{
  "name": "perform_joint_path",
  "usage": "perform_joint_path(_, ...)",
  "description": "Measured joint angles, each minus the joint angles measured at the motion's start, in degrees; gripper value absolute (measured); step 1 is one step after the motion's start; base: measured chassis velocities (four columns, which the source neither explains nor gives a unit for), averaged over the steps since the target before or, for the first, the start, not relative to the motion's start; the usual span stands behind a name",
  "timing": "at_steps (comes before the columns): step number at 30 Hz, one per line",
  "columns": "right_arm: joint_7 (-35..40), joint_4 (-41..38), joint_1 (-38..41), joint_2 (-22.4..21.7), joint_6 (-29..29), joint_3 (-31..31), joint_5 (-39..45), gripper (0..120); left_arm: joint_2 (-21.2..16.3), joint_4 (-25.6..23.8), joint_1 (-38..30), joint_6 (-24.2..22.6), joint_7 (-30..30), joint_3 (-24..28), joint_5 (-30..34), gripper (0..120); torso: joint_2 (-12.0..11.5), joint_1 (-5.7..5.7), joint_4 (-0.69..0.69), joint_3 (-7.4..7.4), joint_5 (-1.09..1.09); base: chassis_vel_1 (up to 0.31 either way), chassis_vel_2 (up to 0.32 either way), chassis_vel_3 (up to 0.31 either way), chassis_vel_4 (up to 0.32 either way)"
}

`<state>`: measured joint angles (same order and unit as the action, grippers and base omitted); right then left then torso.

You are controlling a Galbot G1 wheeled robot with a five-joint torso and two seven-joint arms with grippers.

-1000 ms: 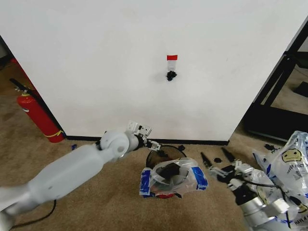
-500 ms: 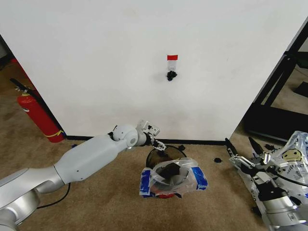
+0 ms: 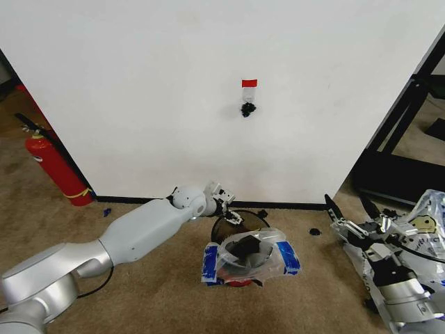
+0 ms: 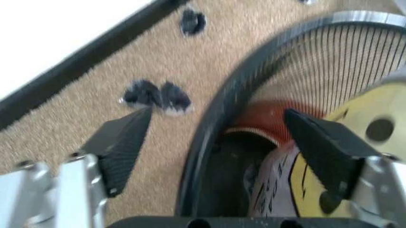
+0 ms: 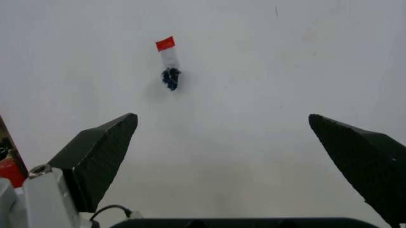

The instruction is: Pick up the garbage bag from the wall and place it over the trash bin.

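Clear plastic of the garbage bag point(image 3: 252, 259) is already draped over the trash bin point(image 3: 231, 227), sagging toward the near side, with the far arc of the mesh rim bare. My left gripper point(image 3: 227, 211) sits at that bare far rim, jaws spread wide; in the left wrist view the rim passes between the fingers point(image 4: 120, 145), so I judge it is placed to work the bag at that edge. The bag's yellow smiley print shows inside the bin. My right gripper point(image 3: 350, 217) waits well off to the right, also wide open and empty, pointed at the wall point(image 3: 139, 90), where a dark clump hangs under the red tag point(image 3: 248, 83).
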<state>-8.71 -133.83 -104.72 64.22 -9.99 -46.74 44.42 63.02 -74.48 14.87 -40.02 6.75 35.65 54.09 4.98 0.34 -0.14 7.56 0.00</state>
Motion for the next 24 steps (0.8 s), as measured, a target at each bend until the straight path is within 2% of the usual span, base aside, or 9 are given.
perform_joint_path(5, 0.7, 0.1, 0.5, 0.1, 0.3, 0.6, 0.4, 100, -2.0, -2.3, 1.0, -0.1, 0.5, -0.3, -0.2, 56, 0.0, 0.00, 0.01, 0.00, 0.00, 0.000, 0.000, 0.000, 0.000)
perform_joint_path(6, 0.7, 0.1, 0.5, 0.1, 0.3, 0.6, 0.4, 100, -2.0, -2.3, 1.0, -0.1, 0.5, -0.3, -0.2, 56, 0.0, 0.00, 0.01, 0.00, 0.00, 0.000, 0.000, 0.000, 0.000)
perform_joint_path(13, 2.1, 0.8, 1.6, 0.8, 0.7, 2.8, -0.1, 100, -3.4, -4.1, 3.6, -0.7, -0.4, -2.2, 0.2, 26, 0.0, 0.00, 0.01, 0.00, 0.00, 0.000, 0.000, 0.000, 0.000)
perform_joint_path(14, 2.1, 0.8, 1.6, 0.8, 0.7, 2.8, -0.1, 100, -3.4, -4.1, 3.6, -0.7, -0.4, -2.2, 0.2, 26, 0.0, 0.00, 0.01, 0.00, 0.00, 0.000, 0.000, 0.000, 0.000)
perform_joint_path(19, 3.2, 0.9, 2.0, 0.2, 1.1, 3.4, 0.1, 100, -4.0, -5.7, 4.8, -1.1, -3.2, -4.1, 3.1, 6, 0.0, 0.00, 0.00, 0.00, 0.00, 0.000, 0.000, 0.000, 0.000)
perform_joint_path(21, 3.7, 1.0, 2.4, 0.0, 1.3, 3.6, 0.1, 100, -4.6, -6.3, 4.9, -1.4, -3.9, -4.3, 4.1, 1, 0.0, 0.00, 0.00, 0.00, -0.01, 0.000, 0.000, 0.000, 0.000)
perform_joint_path(24, 4.3, 1.1, 2.8, -0.1, 1.6, 3.9, 0.2, 100, -5.4, -7.0, 5.2, -1.5, -4.4, -4.6, 4.6, 1, 0.0, 0.00, 0.00, 0.00, 0.00, 0.000, 0.000, 0.000, 0.000)
